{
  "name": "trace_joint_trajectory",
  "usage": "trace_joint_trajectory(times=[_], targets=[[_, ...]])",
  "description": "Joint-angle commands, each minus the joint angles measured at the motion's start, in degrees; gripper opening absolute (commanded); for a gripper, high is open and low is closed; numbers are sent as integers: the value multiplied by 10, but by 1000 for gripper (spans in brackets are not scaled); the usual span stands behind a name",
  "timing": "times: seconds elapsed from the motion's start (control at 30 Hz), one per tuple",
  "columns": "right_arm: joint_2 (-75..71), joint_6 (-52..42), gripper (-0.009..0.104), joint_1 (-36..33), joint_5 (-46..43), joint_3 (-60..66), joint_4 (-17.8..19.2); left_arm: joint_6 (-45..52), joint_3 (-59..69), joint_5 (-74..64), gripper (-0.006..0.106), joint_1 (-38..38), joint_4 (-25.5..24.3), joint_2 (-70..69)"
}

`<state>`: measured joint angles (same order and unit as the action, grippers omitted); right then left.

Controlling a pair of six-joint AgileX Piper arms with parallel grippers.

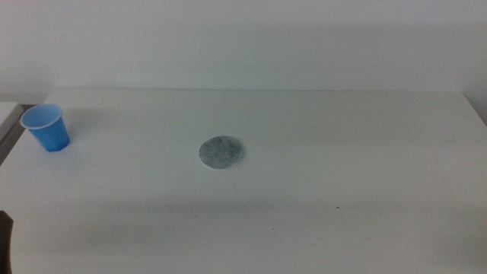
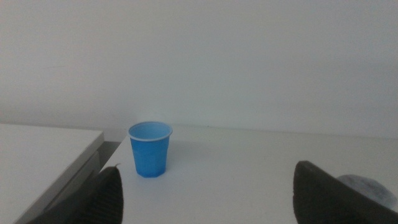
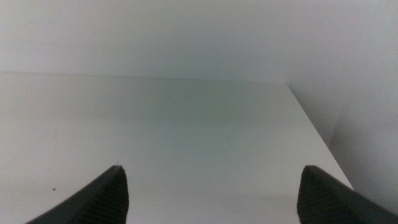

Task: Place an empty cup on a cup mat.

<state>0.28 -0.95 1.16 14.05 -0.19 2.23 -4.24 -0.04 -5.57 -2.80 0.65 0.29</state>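
Observation:
The blue cup (image 1: 46, 127) stands upright near the table's left edge, empty. It also shows in the left wrist view (image 2: 150, 149), ahead of my left gripper (image 2: 208, 193), which is open and well short of it. The grey speckled cup mat (image 1: 222, 153) lies flat near the table's middle, apart from the cup; a sliver of the mat (image 2: 368, 186) shows behind the left gripper's far jaw. My right gripper (image 3: 211, 193) is open and empty over bare table, out of the middle view. Only a dark sliver of the left arm (image 1: 4, 243) shows at the middle view's bottom left corner.
The white table (image 1: 342, 167) has its left edge just beside the cup, with a lower pale surface (image 2: 37, 155) beyond it. The table's right edge (image 3: 317, 134) shows in the right wrist view. A white wall stands behind.

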Motion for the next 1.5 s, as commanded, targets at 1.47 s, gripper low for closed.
trace_joint_trajectory(times=[1.47], targets=[[-3, -2, 93, -1, -4, 2, 4, 88, -1044, -513, 94, -149, 76, 1194]])
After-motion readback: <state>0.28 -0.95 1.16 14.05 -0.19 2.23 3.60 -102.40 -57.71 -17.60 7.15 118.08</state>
